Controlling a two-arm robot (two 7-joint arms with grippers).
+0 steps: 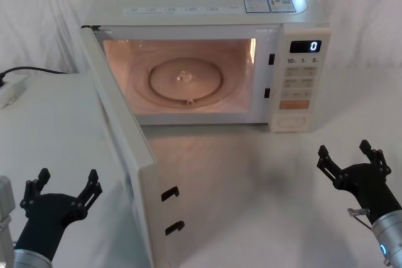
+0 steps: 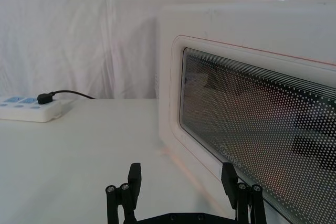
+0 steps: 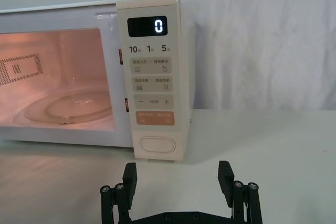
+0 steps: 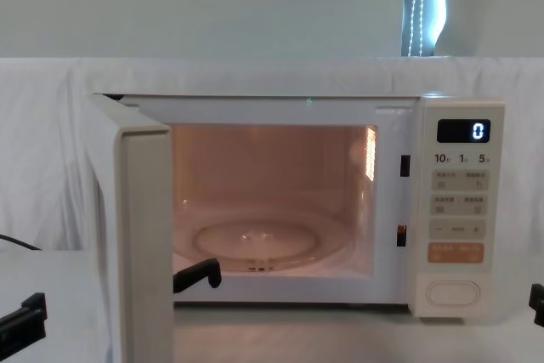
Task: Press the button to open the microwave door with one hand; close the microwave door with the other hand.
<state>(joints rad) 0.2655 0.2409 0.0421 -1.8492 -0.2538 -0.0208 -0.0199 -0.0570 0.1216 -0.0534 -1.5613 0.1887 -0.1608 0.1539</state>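
Observation:
The cream microwave door [image 1: 125, 155] stands wide open, swung out on its left hinge toward me, and its edge [image 4: 144, 244] faces the chest view. The lit cavity shows a glass turntable [image 1: 185, 80]. The oval cream button [image 1: 290, 120] sits at the bottom of the control panel, below the orange key [image 3: 155, 118]. My left gripper [image 1: 68, 183] is open, low at the near left, outside the door; the left wrist view shows the mesh window [image 2: 252, 124] just beyond it [image 2: 181, 174]. My right gripper [image 1: 344, 155] is open at the near right, back from the button [image 3: 157, 144] and apart from it.
A white power strip [image 1: 12, 89] with a black plug lies on the table at the far left [image 2: 29, 107]. White cloth hangs behind the oven. The open door splits the near table between the two arms.

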